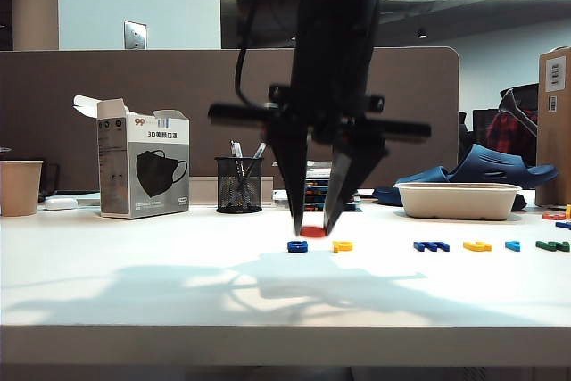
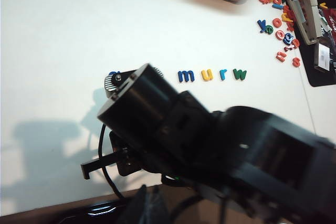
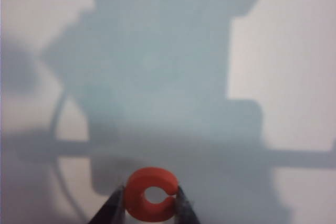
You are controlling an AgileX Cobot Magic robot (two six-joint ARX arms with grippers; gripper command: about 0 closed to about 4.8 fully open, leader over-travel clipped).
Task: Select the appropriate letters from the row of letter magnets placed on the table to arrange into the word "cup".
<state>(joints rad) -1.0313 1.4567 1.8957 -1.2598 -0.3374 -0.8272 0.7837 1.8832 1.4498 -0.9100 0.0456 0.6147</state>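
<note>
Two right gripper (image 3: pixel 151 203) tips pinch the smooth rounded red "c" (image 3: pixel 149 201).

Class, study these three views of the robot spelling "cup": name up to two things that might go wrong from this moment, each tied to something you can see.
1. The right gripper pinches the red c only by its outer edges, so it might slip or twist out.
2. In the exterior view its fingertips hang just above the dark blue letter and a yellow letter on the table; lowering here could knock them.
</note>
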